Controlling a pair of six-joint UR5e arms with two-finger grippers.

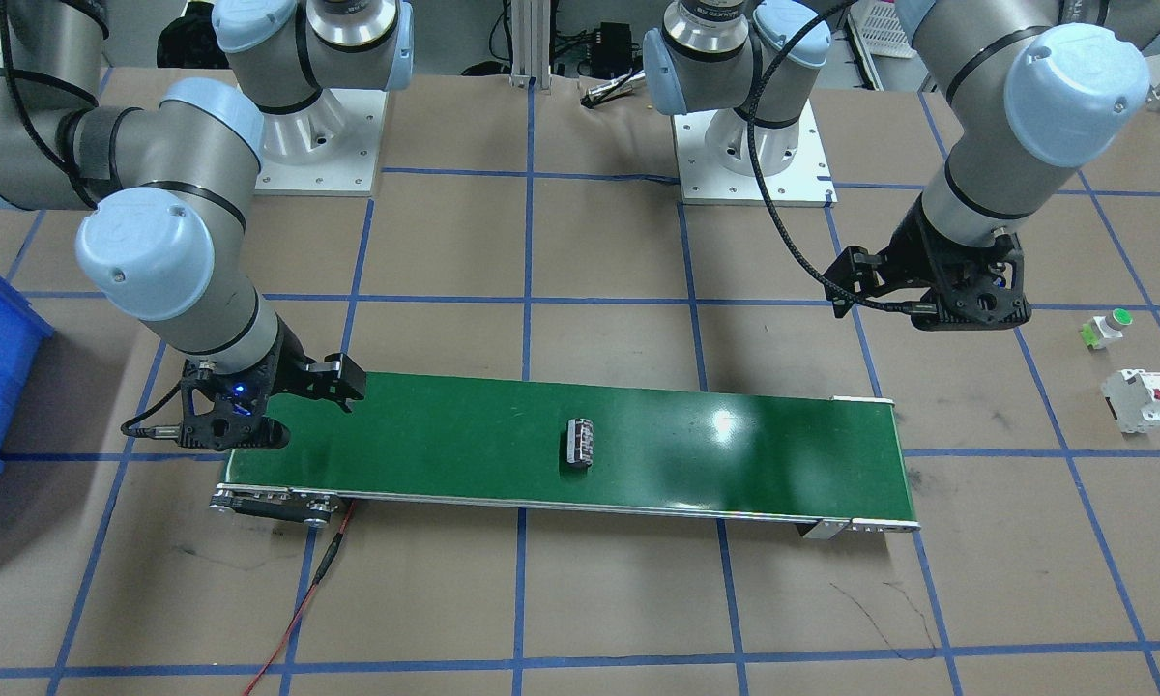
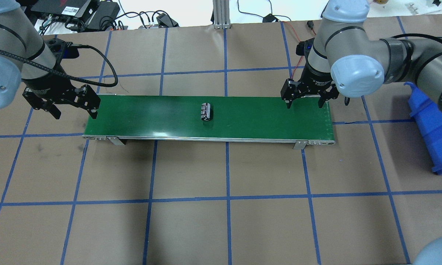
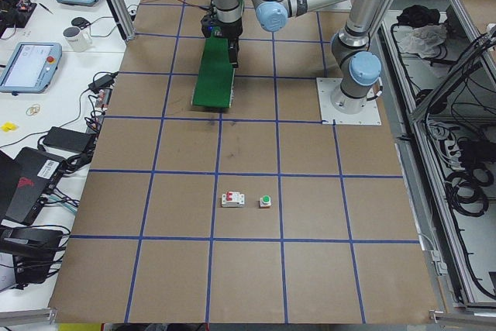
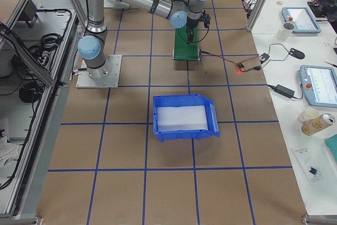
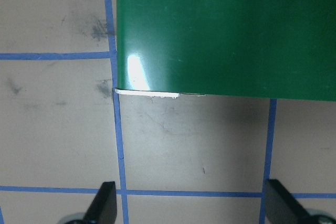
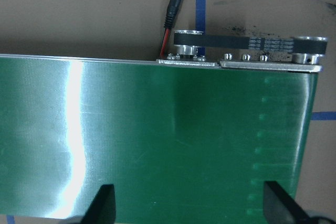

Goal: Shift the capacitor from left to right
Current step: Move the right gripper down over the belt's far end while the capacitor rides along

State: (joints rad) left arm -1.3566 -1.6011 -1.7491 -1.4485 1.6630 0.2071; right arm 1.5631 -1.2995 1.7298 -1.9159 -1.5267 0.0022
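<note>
The capacitor (image 1: 580, 443), a stubby dark cylinder with pale stripes, lies on its side near the middle of the green conveyor belt (image 1: 425, 445); it also shows in the overhead view (image 2: 206, 111). My left gripper (image 2: 74, 114) is open and empty, and hovers just off the belt's left end. Its wrist view shows bare table between its fingers (image 5: 105, 205) and the belt end (image 5: 226, 30) ahead. My right gripper (image 2: 304, 105) is open and empty above the belt's right end (image 6: 157, 145). Both grippers are far from the capacitor.
A white breaker with red switches (image 1: 1139, 398) and a green-capped push button (image 1: 1107, 327) sit on the table beyond my left gripper. A blue bin (image 2: 431, 129) stands at the right end. A red cable (image 1: 300, 609) runs from the belt's motor end.
</note>
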